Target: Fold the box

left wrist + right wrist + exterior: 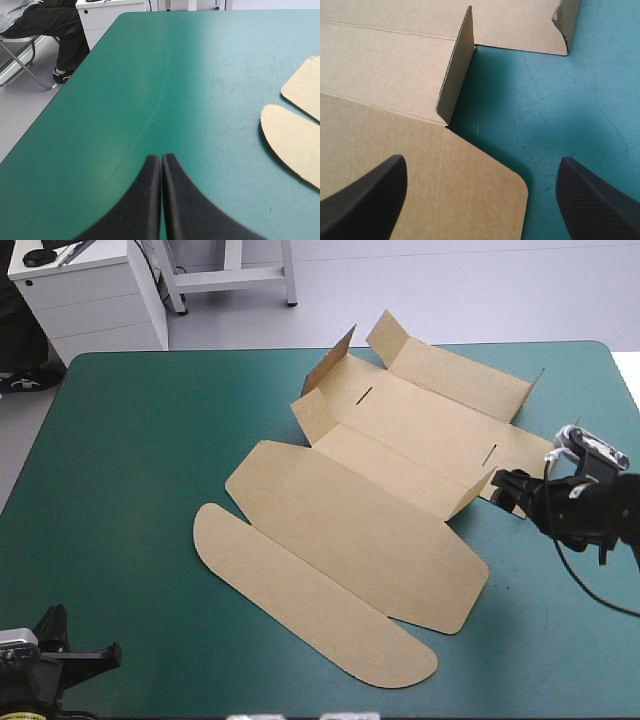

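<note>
One teal-green cover (pixel 130 460) bears the brown box (pixel 370 540), centre to right, mostly flat, some walls raised. Right gripper (pixel 481 161) stands wide beside an upright flap (pixel 455 70), evidently poised to take it; left gripper (pixel 161 159), pinched together, sits well clear.

One brown box (pixel 370 530), four black fingers (pixel 365 200) (pixel 145 200), one table (pixel 150 440)

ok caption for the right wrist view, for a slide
Open right tool over the box corner, a raised flap ahead, beside the teal-green cover
</note>
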Controlling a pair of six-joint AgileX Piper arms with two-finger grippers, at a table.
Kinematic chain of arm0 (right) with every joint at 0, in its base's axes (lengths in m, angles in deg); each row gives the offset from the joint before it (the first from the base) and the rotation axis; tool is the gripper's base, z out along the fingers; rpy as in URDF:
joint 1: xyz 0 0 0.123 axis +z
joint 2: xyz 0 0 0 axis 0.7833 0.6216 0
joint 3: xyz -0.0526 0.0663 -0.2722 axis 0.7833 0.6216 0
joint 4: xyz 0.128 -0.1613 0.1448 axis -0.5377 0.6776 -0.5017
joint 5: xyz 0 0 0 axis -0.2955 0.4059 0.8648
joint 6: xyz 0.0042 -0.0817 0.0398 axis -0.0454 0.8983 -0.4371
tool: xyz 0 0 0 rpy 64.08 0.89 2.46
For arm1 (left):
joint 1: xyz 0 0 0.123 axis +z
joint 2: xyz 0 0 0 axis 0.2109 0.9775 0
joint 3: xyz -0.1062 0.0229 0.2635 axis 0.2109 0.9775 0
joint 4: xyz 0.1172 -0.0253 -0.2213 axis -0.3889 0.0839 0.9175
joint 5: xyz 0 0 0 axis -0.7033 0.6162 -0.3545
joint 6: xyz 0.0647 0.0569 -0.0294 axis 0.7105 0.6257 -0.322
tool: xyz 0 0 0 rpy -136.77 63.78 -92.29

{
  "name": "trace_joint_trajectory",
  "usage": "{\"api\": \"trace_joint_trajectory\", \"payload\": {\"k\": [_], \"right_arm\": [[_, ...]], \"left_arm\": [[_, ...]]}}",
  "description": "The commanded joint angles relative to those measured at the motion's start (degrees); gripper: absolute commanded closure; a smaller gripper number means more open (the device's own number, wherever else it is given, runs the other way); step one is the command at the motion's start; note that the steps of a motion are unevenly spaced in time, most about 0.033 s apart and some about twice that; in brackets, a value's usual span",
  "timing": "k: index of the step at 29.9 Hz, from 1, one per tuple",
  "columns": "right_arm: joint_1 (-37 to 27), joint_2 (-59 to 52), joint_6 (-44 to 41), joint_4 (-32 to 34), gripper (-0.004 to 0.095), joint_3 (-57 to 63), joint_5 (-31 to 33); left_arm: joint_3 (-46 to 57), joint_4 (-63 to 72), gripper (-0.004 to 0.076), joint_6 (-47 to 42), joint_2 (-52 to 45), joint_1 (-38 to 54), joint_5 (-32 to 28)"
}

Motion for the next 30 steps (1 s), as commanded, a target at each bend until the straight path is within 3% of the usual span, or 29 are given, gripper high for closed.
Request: {"api": "trace_joint_trajectory", "payload": {"k": [1, 10, 22, 25, 30], "right_arm": [[0.1, 6.4, -2.2, -1.4, 0.0155, -6.4, -0.1], [0.1, 18.7, -4.5, -8.6, 0.0173, -11.2, -7.8], [0.1, 27.3, -2.9, -16.0, 0.0264, -11.3, -8.5], [0.1, 27.9, -3.4, -16.0, 0.0387, -11.3, -8.5], [0.1, 28.3, -3.2, -15.9, 0.0833, -11.3, -8.2]], "left_arm": [[-1.3, 0.0, 0.0734, -0.2, 0.9, -0.1, -4.3], [-1.3, 0.0, 0.0734, -0.2, 0.9, -0.1, -4.3], [-1.3, 0.0, 0.0734, -0.4, 0.9, -0.1, -4.3], [-1.3, 0.0, 0.0734, -0.4, 0.9, -0.1, -4.3], [-1.3, 0.0, 0.0734, -0.4, 0.9, -0.1, -4.3]]}}
